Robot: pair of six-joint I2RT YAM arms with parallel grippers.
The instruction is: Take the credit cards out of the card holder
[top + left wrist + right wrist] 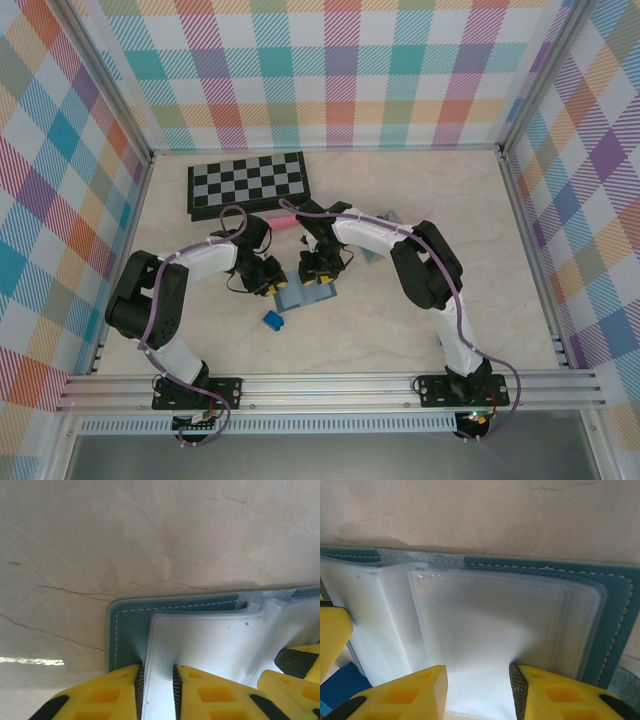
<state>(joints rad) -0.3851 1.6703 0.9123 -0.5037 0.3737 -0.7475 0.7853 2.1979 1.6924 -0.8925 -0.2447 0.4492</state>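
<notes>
Holder [305, 294] open between tools, long axis left-right. Left tool [156, 675] closing on sleeve [210, 645]; right tool [477, 672] apart, nearer.

The left gripper [267, 284], aimed toward 5 o'clock, is closing on the card holder [312, 297]; the right gripper [320, 273], aimed toward 6 o'clock, is parted.

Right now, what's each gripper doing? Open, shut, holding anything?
Left gripper: slightly open, closing on a clear sleeve of the card holder.
Right gripper: fingers apart over the card holder; whether it grips cannot be told.
</notes>
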